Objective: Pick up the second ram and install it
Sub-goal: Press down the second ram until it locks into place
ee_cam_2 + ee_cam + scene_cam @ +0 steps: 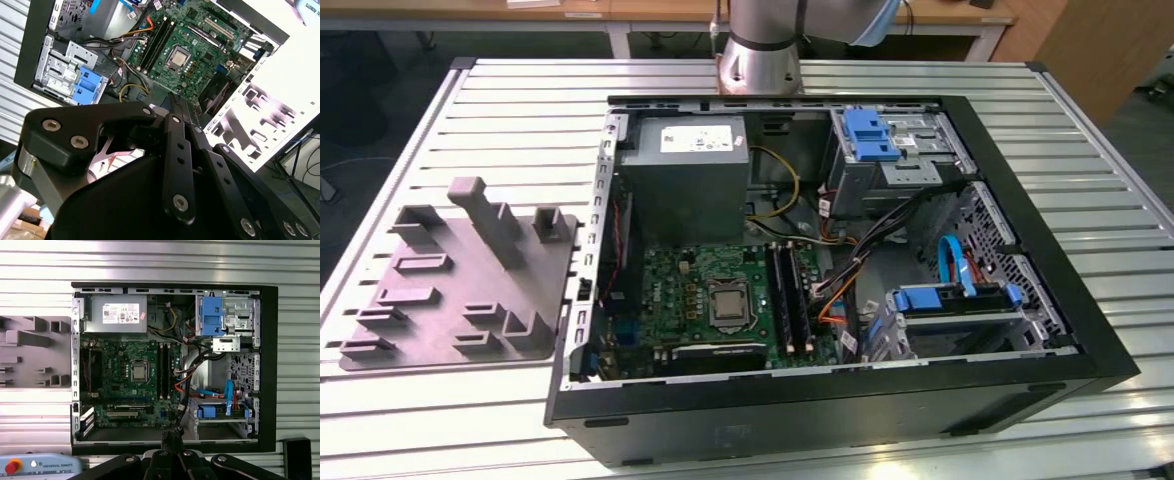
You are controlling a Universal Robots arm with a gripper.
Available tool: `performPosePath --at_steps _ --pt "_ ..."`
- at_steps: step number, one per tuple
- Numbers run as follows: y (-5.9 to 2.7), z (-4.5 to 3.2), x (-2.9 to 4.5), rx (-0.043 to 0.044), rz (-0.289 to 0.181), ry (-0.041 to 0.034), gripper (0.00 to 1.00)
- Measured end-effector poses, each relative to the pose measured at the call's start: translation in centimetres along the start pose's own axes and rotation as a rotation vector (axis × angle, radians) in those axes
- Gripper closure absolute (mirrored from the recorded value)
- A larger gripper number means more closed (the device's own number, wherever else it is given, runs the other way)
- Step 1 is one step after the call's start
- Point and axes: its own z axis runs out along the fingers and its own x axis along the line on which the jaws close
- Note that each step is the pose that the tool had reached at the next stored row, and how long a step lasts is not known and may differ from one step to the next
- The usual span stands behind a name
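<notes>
An open computer case (1014, 385) is seen lying on a slatted metal desk (520, 95), its near wall standing as the tallest edge in the exterior view. Inside, two dark sticks are seated upright, side by side, in the slots beside the processor (724, 301); the second ram (798, 290) is taken to be one of these, though which cannot be told. Open room is left above the green motherboard (674, 280), bounded by the grey power supply (683, 165) farther back. A grey parts tray (460, 290) is set on the desk to the exterior view's left. In the second wrist view, the end effector (176, 107) is held well above the case, fingers pressed together, holding nothing.
</notes>
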Motion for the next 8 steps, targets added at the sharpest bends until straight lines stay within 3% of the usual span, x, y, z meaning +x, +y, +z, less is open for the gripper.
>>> performPosePath --at_steps 8 --pt "0.01 1.36 0.16 -0.0002 0.0 -0.0001 0.9"
